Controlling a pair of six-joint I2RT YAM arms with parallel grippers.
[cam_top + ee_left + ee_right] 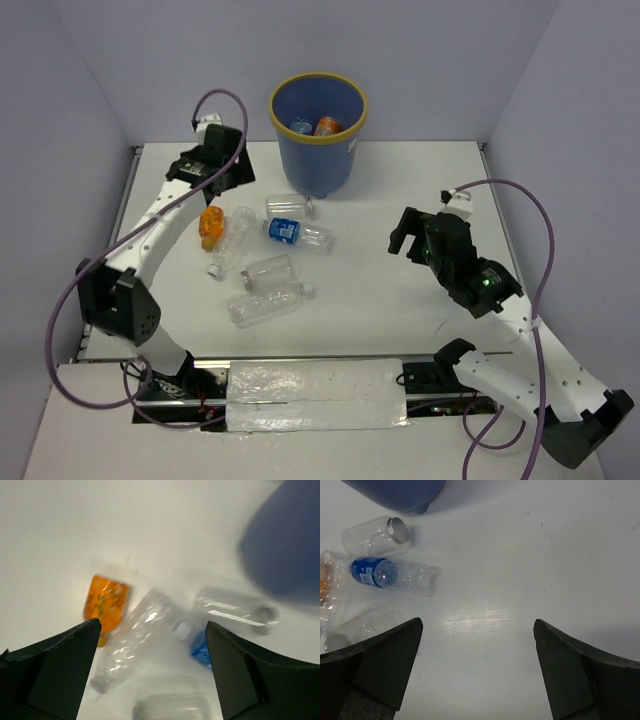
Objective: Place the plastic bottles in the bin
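The bin (346,159), dark blue with a yellow rim, stands at the back of the table with an orange bottle (327,126) and a blue-labelled one (301,126) inside. Several plastic bottles lie in front of it: an orange bottle (210,226), a long clear bottle (232,242), a blue-labelled bottle (297,233) and a short clear bottle (288,205). My left gripper (222,172) hovers open and empty above the orange bottle (105,602) and the clear bottle (132,645). To the right, my right gripper (404,238) is open over bare table.
Nearer the arms lie a clear jar-like bottle (267,272) and another clear bottle (270,303). Walls enclose the table on three sides. A foil-covered strip (318,395) runs along the near edge between the arm bases.
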